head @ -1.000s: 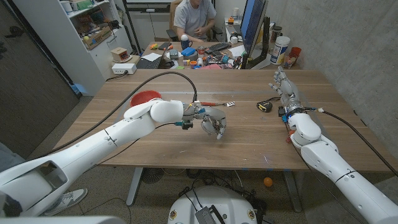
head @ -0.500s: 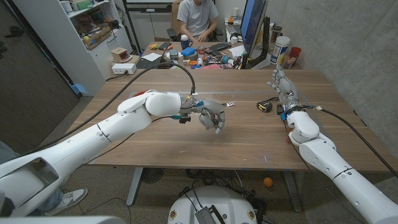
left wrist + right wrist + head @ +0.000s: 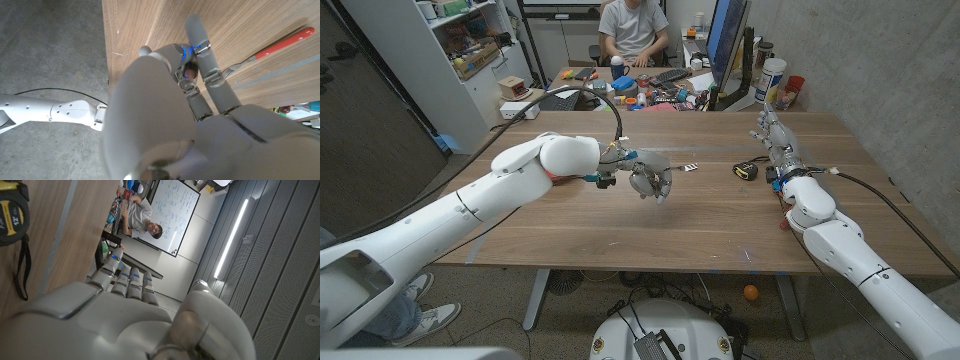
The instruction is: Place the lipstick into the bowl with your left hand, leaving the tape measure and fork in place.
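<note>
Left hand [image 3: 650, 180] higher and nearer the fork [image 3: 672, 167] than before, fingers curled round the lipstick [image 3: 189, 74].

The bowl [image 3: 552, 172] is almost wholly hidden behind the left arm; only a red sliver shows. The left hand [image 3: 651, 181] curls over whatever it holds, and the lipstick cannot be made out. The fork [image 3: 270, 49] has its tines partly behind the fingers [image 3: 200, 37]. The tape measure [image 3: 12, 212] is cut by the frame's edge.
</note>
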You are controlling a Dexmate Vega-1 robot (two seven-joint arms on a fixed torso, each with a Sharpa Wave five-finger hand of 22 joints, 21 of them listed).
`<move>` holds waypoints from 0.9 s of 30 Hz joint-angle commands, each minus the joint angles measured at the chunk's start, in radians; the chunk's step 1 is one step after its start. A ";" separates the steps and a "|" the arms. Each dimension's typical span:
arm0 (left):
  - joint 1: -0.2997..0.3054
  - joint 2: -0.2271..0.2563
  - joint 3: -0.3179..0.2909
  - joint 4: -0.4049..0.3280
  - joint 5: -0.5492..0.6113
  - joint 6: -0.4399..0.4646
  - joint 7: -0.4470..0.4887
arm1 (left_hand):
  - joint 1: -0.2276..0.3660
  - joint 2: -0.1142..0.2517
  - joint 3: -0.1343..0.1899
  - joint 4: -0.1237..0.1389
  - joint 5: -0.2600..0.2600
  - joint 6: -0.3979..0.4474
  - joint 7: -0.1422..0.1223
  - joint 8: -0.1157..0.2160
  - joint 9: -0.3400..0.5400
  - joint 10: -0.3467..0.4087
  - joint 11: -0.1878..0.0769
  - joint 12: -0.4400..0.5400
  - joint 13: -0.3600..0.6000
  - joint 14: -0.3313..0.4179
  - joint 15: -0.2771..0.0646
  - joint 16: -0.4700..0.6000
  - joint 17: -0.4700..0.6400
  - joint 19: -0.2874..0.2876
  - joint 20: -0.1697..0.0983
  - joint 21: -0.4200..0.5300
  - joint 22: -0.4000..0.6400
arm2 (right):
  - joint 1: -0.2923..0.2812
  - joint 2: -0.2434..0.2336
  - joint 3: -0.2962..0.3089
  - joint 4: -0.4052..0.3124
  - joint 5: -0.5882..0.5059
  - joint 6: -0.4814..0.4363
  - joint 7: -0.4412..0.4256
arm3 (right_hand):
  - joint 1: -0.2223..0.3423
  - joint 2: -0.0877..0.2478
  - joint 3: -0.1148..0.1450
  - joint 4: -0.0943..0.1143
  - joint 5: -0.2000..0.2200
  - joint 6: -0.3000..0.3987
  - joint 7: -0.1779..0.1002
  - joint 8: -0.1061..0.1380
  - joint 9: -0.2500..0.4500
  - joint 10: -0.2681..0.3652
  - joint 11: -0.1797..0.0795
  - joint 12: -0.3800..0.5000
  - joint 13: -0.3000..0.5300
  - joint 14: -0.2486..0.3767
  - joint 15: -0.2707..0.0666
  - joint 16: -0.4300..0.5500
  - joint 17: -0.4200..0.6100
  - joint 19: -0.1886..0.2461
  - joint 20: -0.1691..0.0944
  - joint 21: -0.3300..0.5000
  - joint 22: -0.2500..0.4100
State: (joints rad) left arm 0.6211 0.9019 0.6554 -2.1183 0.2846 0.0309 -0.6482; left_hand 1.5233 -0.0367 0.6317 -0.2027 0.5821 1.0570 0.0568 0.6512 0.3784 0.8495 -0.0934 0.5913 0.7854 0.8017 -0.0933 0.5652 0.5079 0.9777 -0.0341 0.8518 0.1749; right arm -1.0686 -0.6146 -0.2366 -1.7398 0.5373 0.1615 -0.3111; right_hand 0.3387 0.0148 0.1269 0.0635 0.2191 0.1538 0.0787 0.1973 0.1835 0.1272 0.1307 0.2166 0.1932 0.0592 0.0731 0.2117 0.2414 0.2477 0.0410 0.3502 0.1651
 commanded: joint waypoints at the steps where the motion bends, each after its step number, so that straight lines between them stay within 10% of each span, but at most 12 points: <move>1: 0.050 0.084 -0.091 -0.039 -0.059 0.099 0.065 | -0.004 0.007 0.034 0.029 0.010 -0.007 0.006 0.007 0.004 0.023 -0.013 -0.007 0.005 0.156 -0.050 -0.004 0.004 -0.037 -0.027 0.011 0.002 | 0.011 0.000 -0.008 0.003 0.002 -0.006 0.005 | -0.004 -0.004 -0.001 -0.001 0.006 0.007 -0.003 0.000 0.004 0.004 0.002 -0.002 0.002 0.010 0.002 0.005 0.003 0.010 0.002 -0.005 0.004; 27: 0.288 0.334 -0.341 -0.057 -0.268 0.239 0.300 | -0.004 0.011 0.033 0.026 0.016 -0.009 0.015 0.015 0.012 0.028 -0.002 -0.023 0.027 0.157 -0.041 -0.019 0.015 -0.059 -0.021 0.031 0.002 | 0.042 0.019 -0.046 0.031 -0.007 -0.009 0.018 | -0.004 -0.001 -0.002 -0.003 0.008 0.006 -0.002 -0.001 0.004 0.005 0.002 -0.005 0.002 0.011 0.003 0.005 0.000 0.015 0.001 -0.014 0.004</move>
State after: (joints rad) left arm 0.8083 1.1317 0.4202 -2.1691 0.1132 0.2135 -0.4536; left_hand 1.5150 -0.0404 0.6317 -0.2026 0.5924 1.0572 0.0571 0.6552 0.3876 0.8572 -0.0857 0.5721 0.8086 0.8034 -0.0949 0.5491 0.5189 0.9472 -0.0353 0.8735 0.1747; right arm -1.0388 -0.6007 -0.2673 -1.7198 0.5321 0.1598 -0.2988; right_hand 0.3387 0.0148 0.1271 0.0636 0.2191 0.1537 0.0786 0.1973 0.1835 0.1269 0.1305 0.2166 0.1930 0.0646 0.0714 0.2117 0.2415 0.2584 0.0410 0.3372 0.1652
